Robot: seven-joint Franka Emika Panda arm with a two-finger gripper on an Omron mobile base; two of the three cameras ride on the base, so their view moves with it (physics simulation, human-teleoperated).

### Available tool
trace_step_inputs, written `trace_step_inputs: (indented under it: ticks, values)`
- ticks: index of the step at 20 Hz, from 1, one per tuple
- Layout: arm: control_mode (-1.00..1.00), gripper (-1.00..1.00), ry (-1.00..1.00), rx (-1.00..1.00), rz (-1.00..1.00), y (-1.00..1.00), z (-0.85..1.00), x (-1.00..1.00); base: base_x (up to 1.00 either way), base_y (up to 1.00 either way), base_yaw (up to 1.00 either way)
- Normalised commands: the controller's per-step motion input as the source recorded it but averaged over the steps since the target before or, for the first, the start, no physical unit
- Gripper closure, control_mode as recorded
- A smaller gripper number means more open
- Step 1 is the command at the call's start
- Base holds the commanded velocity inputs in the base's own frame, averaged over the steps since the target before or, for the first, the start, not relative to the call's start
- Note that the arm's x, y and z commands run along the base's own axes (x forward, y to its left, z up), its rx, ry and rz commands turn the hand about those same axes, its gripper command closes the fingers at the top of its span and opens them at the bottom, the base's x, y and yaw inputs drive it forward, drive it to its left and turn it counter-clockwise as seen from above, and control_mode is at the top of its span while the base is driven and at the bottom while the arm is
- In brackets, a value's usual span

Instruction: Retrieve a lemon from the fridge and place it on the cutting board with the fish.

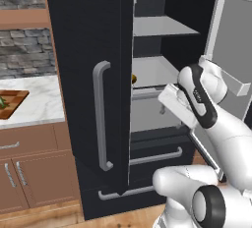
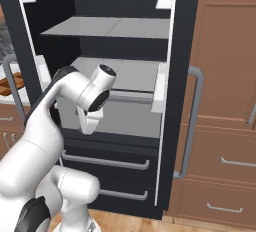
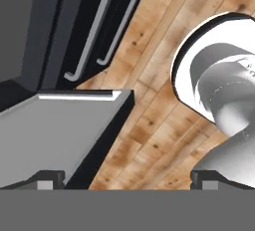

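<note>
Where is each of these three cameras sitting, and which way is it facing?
Left base view: behind the arm on its left, facing the open fridge; cutting board far left.
Right base view: behind on the right, facing the fridge shelves; arm at lower left.
Hand view: on the hand, looking down at the wood floor and fridge drawer handles; fingertips at bottom.
Both base views share fridge and arm.

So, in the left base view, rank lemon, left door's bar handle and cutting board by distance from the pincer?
1. Lemon, on the fridge shelf just left of the pincer.
2. Bar handle, on the shut left door.
3. Cutting board, far left on the counter.
</note>
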Motion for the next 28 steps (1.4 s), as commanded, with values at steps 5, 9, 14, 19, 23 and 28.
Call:
trace_step_inputs:
  ticks: [5,9,14,19,23,28]
  values:
    - [-1.0,-1.0,0.0,0.07,-0.04,0.06,-0.14,0.4,0.0,0.0,0.0]
    - [-1.0,-1.0,-0.04,0.02,0.0,0.2,-0.07,0.18,0.0,0.0,0.0]
    - [-1.0,-1.0,-0.01,0.01,0.0,0.2,-0.21,0.29,0.0,0.0,0.0]
    - [-1.0,-1.0,0.0,0.05,0.0,0.2,-0.28,0.32,0.0,0.0,0.0]
    - [-1.0,-1.0,0.03,0.09,-0.01,0.04,-0.41,0.36,0.0,0.0,0.0]
    - [-1.0,-1.0,0.04,0.09,-0.01,0.1,-0.34,0.28,0.0,0.0,0.0]
